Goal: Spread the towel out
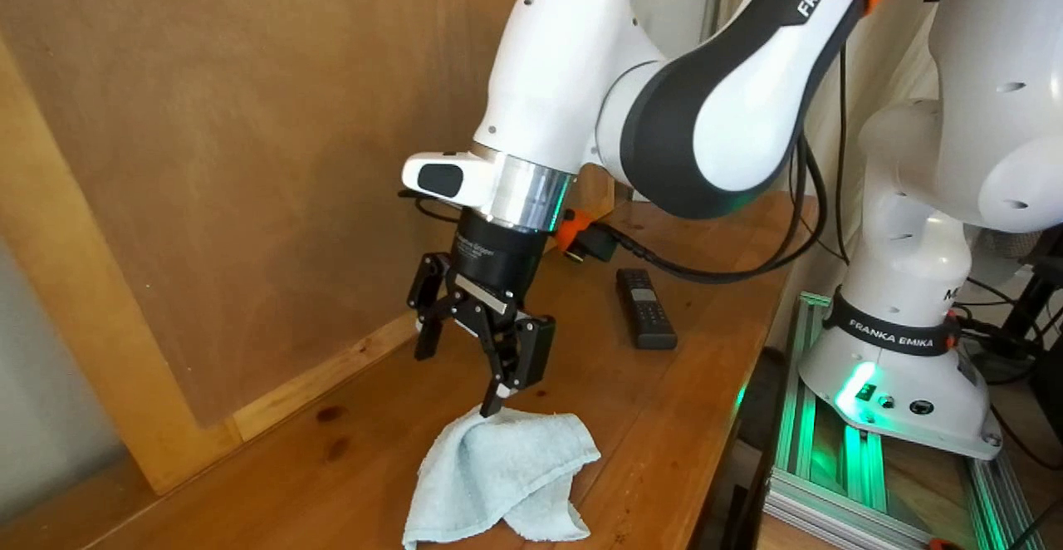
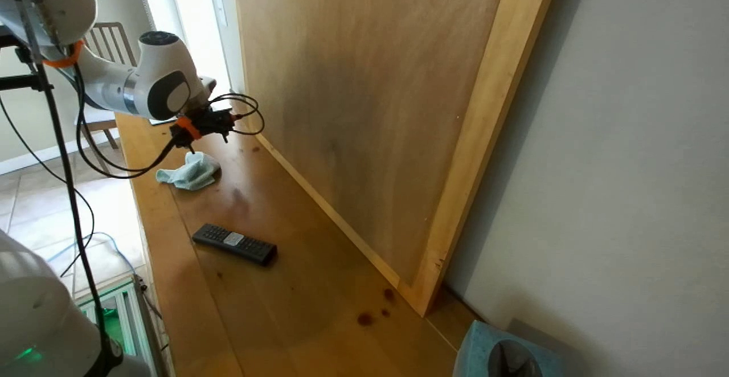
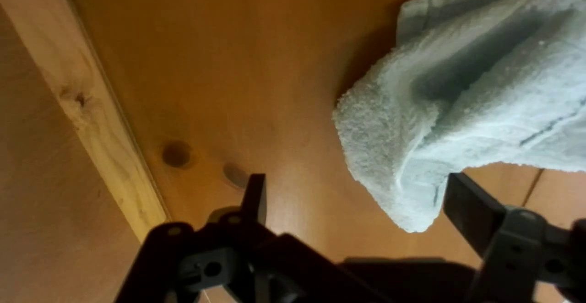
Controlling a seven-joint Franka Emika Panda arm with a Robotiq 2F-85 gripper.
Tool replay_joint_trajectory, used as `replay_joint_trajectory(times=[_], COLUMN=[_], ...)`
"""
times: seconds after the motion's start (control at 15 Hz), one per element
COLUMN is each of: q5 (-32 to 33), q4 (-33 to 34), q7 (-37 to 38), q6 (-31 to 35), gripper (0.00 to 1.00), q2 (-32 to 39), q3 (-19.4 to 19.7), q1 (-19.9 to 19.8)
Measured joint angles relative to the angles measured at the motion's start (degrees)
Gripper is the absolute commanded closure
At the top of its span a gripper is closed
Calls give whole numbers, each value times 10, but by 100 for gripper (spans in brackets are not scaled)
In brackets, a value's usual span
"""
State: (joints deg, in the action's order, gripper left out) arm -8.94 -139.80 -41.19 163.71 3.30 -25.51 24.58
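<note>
A pale blue-green towel point(image 1: 502, 475) lies crumpled and folded over itself on the wooden table. It also shows small in an exterior view point(image 2: 192, 172) and fills the upper right of the wrist view point(image 3: 494, 106). A corner of it points down between the fingers in the wrist view. My gripper point(image 1: 460, 382) is open and empty, above the towel's edge nearest the wooden panel. In the wrist view the fingers point(image 3: 355, 181) are wide apart; the right fingertip overlaps the towel's edge, and I cannot tell whether it touches. The left fingertip is over bare wood.
A black handset point(image 1: 646, 309) lies on the table, also seen in an exterior view point(image 2: 234, 244). A tall wooden panel point(image 1: 249, 159) stands along the table's side. A blue box point(image 2: 507, 351) stands at the table's end. Cables point(image 1: 714, 272) hang from the arm.
</note>
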Motion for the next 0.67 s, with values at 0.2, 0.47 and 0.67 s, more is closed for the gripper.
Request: replay_joint_trajectory(times=[0.2,0.47,0.67], q5=[-1,-2,-2], q4=[-12,-12,-12], q7=[66,75,76], q6=[12,13,13], gripper=[0,0,0], q2=[0,0,0], q3=[-13,-14,-14], q1=[6,6,6])
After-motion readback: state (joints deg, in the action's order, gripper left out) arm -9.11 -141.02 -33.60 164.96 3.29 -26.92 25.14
